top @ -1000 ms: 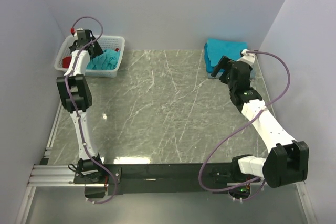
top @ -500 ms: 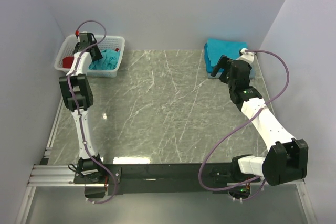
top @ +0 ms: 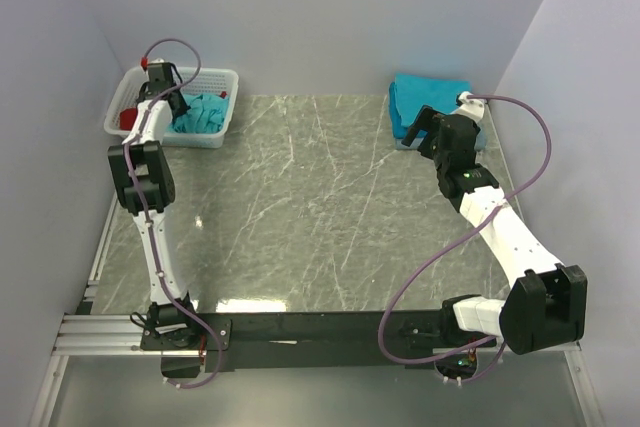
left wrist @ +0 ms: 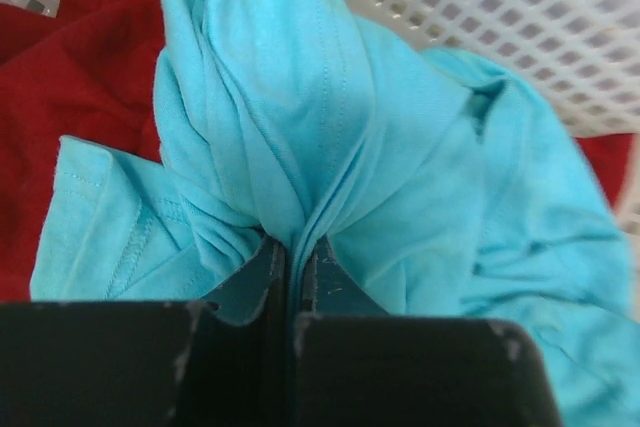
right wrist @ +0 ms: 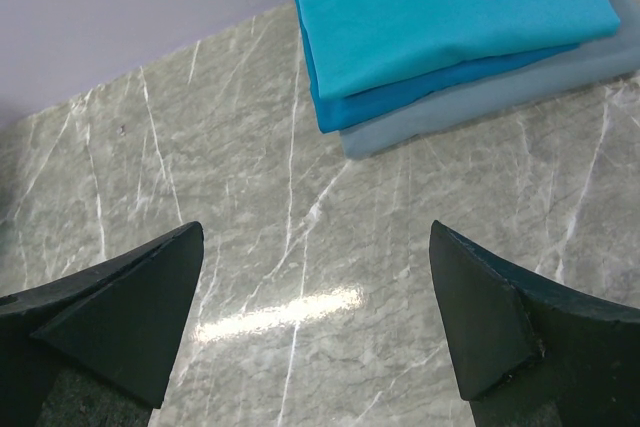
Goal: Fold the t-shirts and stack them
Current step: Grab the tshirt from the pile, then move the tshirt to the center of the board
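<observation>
Where the top view looks down on a grey marbled table [top: 300,207], the left arm reaches to the far left corner. There the left gripper [top: 168,95] sits inside a white basket [top: 226,76] that holds a crumpled t-shirt [top: 205,112], turquoise in colour. The right arm stretches toward the far right corner. The right gripper [top: 428,129] hangs just beside a folded stack [top: 430,95] of t-shirts, apparently not touching it.

Left wrist view: the left gripper's jaws are pressed together on a gathered ridge of the crumpled t-shirt, and cloth fans upward from the pinch. A red cloth [left wrist: 80,77] lies beneath and beside it, with the basket's mesh wall behind.

Right wrist view: the right gripper is spread wide with nothing between its jaws, above bare table. The folded stack lies ahead, with a grey-blue t-shirt at the bottom.

What could go wrong: the pinch takes only a narrow fold, so the shirt may slip free when lifted. The red cloth could be dragged along with it. The basket might shift if fabric snags its mesh.

Hard to make out: the left fingertips are buried in folds, so whether any red cloth is caught there cannot be told. The crumpled shirt's collar and sleeves are lost in the bunching. The stack seems to hold three shirts, though its far edge is cut off.
</observation>
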Controlling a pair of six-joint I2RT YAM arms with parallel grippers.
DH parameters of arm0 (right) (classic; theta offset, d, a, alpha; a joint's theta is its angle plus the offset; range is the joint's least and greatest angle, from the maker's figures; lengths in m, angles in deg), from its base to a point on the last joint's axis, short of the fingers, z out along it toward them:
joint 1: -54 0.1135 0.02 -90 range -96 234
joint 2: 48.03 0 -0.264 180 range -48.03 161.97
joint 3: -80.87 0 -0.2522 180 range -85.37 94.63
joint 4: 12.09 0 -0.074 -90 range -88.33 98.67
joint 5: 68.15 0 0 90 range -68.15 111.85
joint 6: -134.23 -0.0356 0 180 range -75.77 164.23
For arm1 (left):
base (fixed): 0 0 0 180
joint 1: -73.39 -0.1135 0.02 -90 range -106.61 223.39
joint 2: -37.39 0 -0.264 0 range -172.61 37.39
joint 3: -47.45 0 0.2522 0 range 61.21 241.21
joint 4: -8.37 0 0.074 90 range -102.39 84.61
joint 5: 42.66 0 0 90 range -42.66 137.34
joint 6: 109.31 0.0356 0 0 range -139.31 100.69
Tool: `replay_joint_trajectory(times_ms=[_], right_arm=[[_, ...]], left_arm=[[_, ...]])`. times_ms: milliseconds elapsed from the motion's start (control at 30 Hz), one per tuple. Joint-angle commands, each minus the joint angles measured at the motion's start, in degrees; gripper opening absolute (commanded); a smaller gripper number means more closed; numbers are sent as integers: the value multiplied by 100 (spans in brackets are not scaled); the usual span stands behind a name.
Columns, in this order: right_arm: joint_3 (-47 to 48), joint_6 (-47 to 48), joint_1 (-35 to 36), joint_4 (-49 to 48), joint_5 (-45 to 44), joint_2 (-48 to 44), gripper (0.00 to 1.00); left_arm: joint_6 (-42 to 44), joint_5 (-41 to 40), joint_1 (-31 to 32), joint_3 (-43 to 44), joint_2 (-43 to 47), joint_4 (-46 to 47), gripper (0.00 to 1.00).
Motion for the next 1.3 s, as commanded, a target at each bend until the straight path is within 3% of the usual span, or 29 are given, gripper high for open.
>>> replay_joint_trajectory(times_ms=[0, 600, 1000, 1267], right_arm=[[132, 64, 18, -83, -114, -155, 100], [79, 11, 18, -135, 27, -286, 100], [-79, -77, 18, -285, 194, -611, 100], [-229, -60, 27, -338, 352, -937, 100]], left_arm=[[-248, 418, 30, -58, 799, 347, 0], [-679, 866, 30, 495, 2522, 506, 2], [-1048, 1824, 144, 584, 3673, 690, 4], [-654, 1921, 1073, 217, 4710, 680, 4]])
